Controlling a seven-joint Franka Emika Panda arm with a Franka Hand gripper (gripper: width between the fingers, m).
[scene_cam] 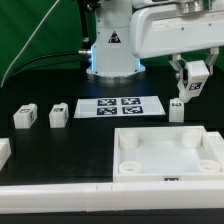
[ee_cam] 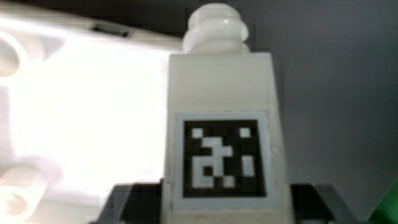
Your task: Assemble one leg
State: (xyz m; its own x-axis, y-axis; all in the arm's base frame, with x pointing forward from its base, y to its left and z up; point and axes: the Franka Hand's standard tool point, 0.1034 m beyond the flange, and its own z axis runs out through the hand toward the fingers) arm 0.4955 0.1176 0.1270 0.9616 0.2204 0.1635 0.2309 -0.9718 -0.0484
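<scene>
While the two-finger gripper (scene_cam: 190,77) hangs above the table, its dark fingers (ee_cam: 137,206) pinch the small white stubby plastic leg (ee_cam: 221,100) at its tagged end, with the rounded peg (ee_cam: 217,25) pointing away from the wrist. A second white leg (scene_cam: 176,111) stands just below the gripper, apart from it. The large white square tray-like panel (scene_cam: 165,152) lies beneath. The flat white marker board (scene_cam: 118,106) and two more white legs (scene_cam: 24,117) (scene_cam: 57,115) sit well off toward the exterior view's left.

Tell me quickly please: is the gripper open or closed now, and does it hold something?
The gripper: closed, its jaws clamping one leg with the tag facing the wrist camera.
</scene>
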